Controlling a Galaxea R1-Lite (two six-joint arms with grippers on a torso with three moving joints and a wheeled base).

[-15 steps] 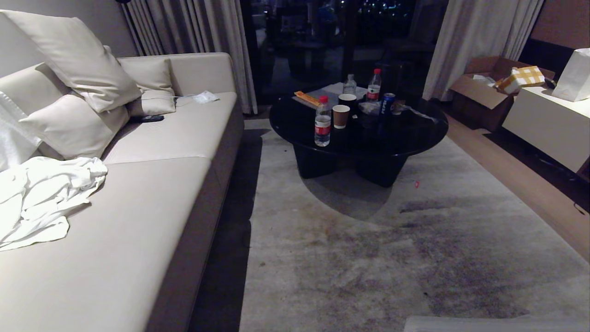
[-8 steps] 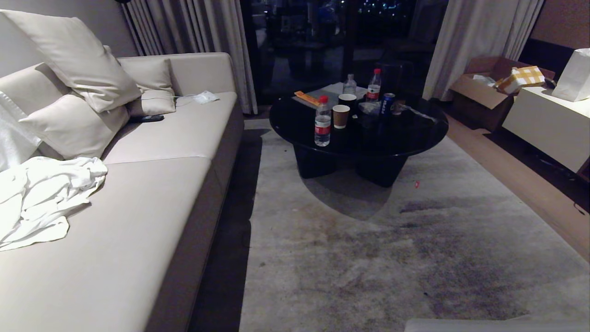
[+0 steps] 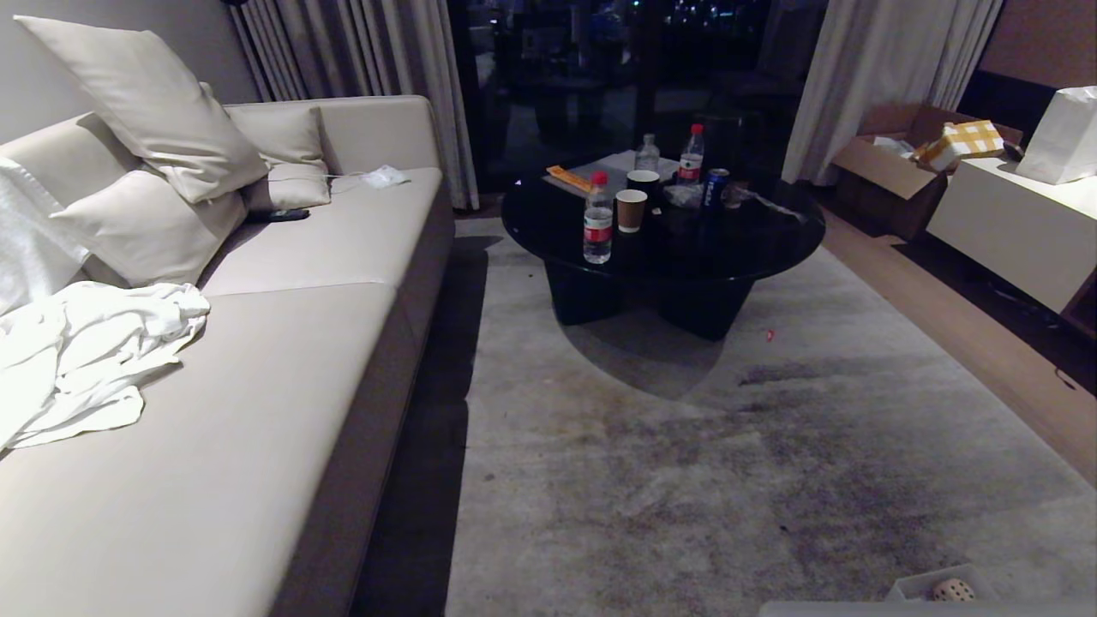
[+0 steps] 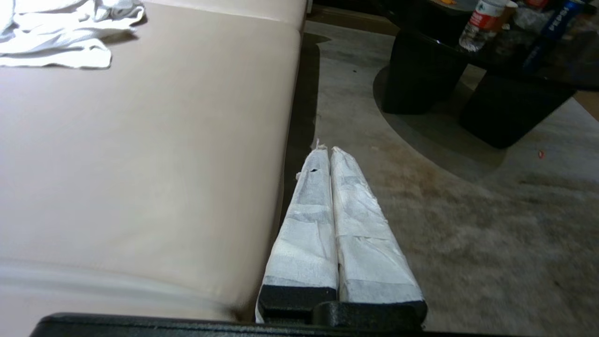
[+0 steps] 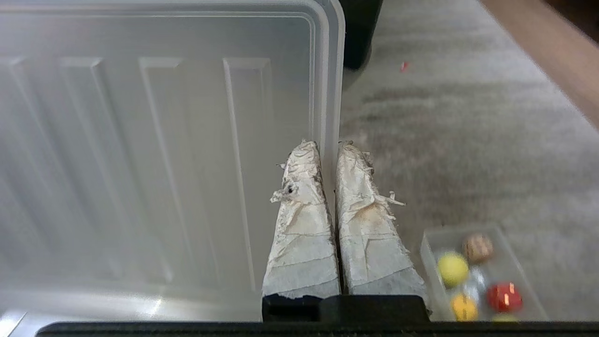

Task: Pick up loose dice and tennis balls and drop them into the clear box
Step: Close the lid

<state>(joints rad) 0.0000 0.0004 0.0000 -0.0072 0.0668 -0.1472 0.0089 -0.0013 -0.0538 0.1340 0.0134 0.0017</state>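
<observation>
Clamping the rim of a flat ribbed clear plastic lid panel (image 5: 164,164), the right gripper (image 5: 327,150) has its white-taped fingers pressed together on that edge. Below and beside it — on the grey carpet (image 5: 468,140) — sits the shallow translucent clear box (image 5: 428,252), holding a beige die (image 5: 477,247), a yellow-green tennis ball (image 5: 452,269), a red die (image 5: 504,296) and a yellow die (image 5: 463,306). The left gripper (image 4: 327,149) hangs shut, empty, beside the beige sofa (image 4: 140,140).

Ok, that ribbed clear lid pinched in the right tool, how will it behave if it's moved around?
The clear lid looks thin and wide, so it is probably light but apt to flex or swing. The right tool pinches only its rim, and smooth plastic may slip. Its moulded ribs should lend some stiffness.
</observation>
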